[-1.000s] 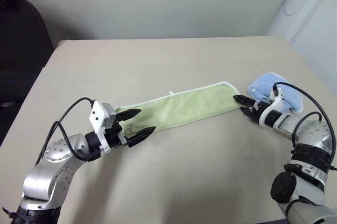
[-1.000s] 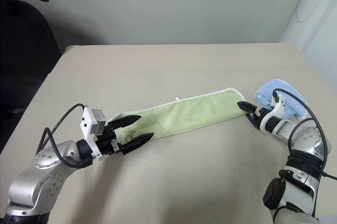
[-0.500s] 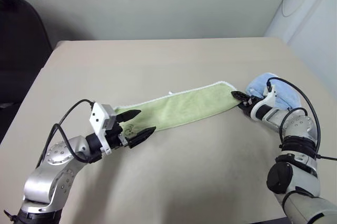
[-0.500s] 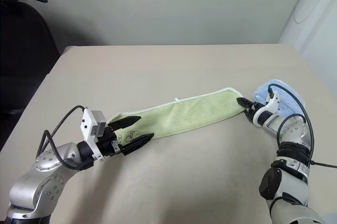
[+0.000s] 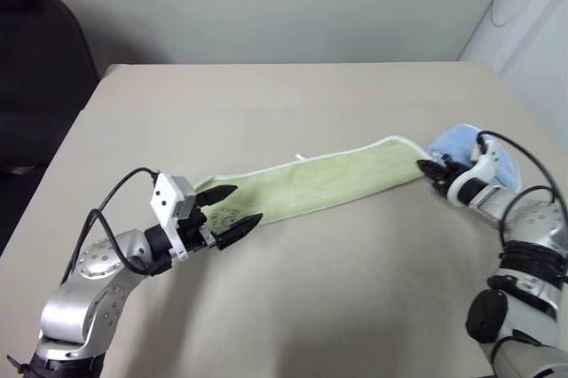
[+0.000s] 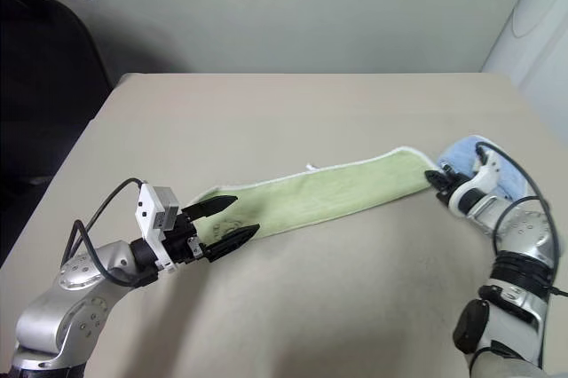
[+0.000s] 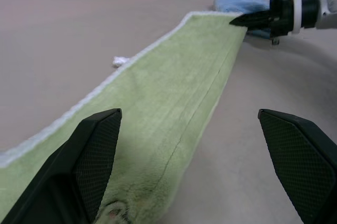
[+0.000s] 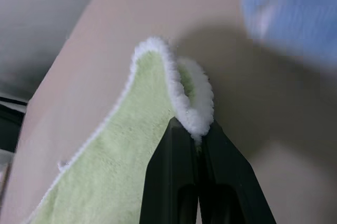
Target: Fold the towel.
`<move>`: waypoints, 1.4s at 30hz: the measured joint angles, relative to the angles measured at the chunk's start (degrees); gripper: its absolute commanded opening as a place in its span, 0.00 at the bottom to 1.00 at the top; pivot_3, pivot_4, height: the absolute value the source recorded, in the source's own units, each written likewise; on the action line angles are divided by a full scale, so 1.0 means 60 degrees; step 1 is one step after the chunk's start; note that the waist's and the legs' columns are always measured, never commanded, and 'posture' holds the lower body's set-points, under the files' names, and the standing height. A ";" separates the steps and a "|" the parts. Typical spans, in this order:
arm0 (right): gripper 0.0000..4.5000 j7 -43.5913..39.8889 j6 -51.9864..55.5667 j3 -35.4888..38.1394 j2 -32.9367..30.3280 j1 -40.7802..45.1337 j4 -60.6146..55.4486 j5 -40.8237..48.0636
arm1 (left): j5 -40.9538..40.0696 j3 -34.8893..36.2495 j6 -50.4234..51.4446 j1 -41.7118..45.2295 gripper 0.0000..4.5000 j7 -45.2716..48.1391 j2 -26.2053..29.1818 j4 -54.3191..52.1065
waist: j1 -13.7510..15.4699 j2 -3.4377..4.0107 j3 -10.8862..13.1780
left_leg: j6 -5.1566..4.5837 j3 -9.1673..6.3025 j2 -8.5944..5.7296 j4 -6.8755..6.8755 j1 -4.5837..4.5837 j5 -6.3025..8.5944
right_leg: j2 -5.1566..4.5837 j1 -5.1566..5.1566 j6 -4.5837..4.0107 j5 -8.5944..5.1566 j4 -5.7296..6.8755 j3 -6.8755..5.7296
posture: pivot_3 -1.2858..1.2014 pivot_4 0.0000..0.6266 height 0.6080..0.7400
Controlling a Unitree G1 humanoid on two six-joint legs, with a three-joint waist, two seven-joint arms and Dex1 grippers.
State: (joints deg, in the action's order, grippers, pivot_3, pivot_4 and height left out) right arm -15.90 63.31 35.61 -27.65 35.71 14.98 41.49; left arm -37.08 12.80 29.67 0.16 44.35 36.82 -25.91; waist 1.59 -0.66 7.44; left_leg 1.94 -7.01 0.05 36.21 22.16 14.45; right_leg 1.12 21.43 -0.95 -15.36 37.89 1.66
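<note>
The blue cloth (image 8: 295,13) is blurred and cut off by the edge.

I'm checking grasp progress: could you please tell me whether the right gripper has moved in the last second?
Yes. The right gripper closed on the towel end and lifted it slightly, beside the blue cloth.

Towel (image 5: 311,183) stretched across table (image 5: 293,94), bunched cloth (image 5: 466,143) perhaps touching its right end

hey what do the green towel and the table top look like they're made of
The towel: soft terry-like cloth, going by its fuzzy nap and fluffy white edging, which bunches where the right gripper pinches it. The table: a smooth, matte beige surface, possibly laminate; the exact material can't be told.
</note>
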 measured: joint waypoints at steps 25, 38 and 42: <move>0.01 -0.4800 -0.4908 -0.9022 -0.1935 -0.0951 -0.4399 -0.4594 | 0.0134 -0.0075 -0.0145 -0.0026 1.00 -0.0302 -0.0333 -0.0003 | -0.0078 -0.0001 0.0000 | 0.0066 -0.0009 0.0003 0.0047 0.0024 -0.0037 | 0.0008 0.0000 0.0043 -0.0023 0.0002 0.0006 | 0.52 0.24 1.00; 0.74 -0.5185 -0.4629 -0.8276 -0.1371 -0.1133 -0.4477 -0.4229 | -0.0081 0.0111 -0.0107 -0.0374 1.00 -0.0610 -0.0373 -0.0206 | -0.0050 -0.0004 -0.0002 | 0.0074 -0.0009 0.0002 0.0051 0.0034 -0.0039 | 0.0008 0.0000 0.0043 -0.0023 -0.0001 0.0004 | 0.52 0.24 1.00; 0.74 -0.5478 -0.4166 -0.6805 -0.1530 -0.1486 -0.4853 -0.3033 | -0.0423 0.0469 -0.0003 -0.0678 1.00 -0.0800 -0.0447 -0.0207 | -0.0051 -0.0005 -0.0003 | 0.0081 -0.0006 0.0000 0.0050 0.0035 -0.0041 | 0.0008 -0.0001 0.0043 -0.0023 -0.0003 0.0004 | 0.52 0.24 1.00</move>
State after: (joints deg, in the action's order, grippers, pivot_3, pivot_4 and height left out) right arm -48.77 38.31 -5.23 -36.83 26.80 -14.14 23.29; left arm -39.61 15.62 29.66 -3.91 39.56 34.14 -27.15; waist 1.28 -0.69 7.42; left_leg 2.42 -7.05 0.05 36.51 22.37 14.20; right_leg 1.17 21.42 -0.69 -15.50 37.87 1.69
